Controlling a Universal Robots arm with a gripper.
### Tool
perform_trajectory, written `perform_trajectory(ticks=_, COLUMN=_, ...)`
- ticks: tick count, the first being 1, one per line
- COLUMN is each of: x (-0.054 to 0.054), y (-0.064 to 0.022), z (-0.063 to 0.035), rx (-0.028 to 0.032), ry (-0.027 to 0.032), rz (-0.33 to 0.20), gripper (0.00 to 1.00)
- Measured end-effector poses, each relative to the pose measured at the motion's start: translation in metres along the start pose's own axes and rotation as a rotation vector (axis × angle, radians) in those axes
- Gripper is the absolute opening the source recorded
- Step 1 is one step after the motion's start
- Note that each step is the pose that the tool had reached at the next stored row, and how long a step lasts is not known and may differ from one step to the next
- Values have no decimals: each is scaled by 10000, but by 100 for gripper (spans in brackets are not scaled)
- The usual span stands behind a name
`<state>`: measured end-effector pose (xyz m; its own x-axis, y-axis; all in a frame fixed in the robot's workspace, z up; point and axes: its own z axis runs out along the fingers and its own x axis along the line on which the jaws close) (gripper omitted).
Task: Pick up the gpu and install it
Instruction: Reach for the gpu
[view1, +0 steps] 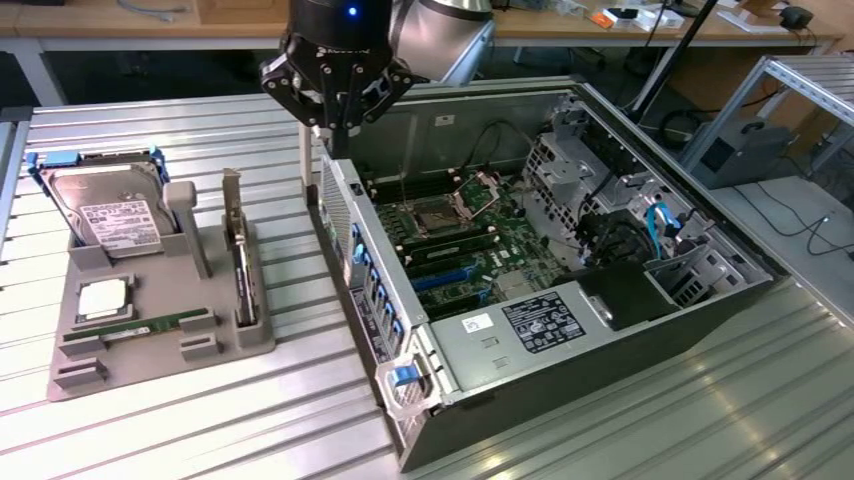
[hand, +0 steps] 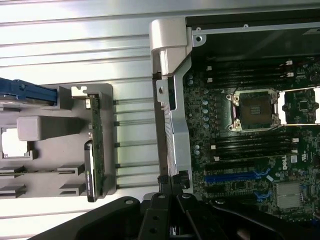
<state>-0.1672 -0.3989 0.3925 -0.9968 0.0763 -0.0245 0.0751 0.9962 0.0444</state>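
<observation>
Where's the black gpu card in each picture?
Exterior view: the gpu stands on edge in the gray holder, on the exterior view's left of the computer case.
Wrist view: the gpu stands in that holder, beside the case's outer wall.
Shared landmark: the CPU socket.

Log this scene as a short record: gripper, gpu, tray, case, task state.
gripper: gripper shut, nothing in it, above the rear wall of the case
gpu: gpu stands on edge in the tray, untouched
tray: also holds a hard drive, a chip and a memory stick
case: lies open, motherboard exposed
task state: gpu not yet picked up or installed
</observation>
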Motion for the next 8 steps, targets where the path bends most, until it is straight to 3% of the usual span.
perform_trajectory(ticks=8, x=51, y=-4, z=-2, rx=0, ry=0, rz=-1, gripper=11)
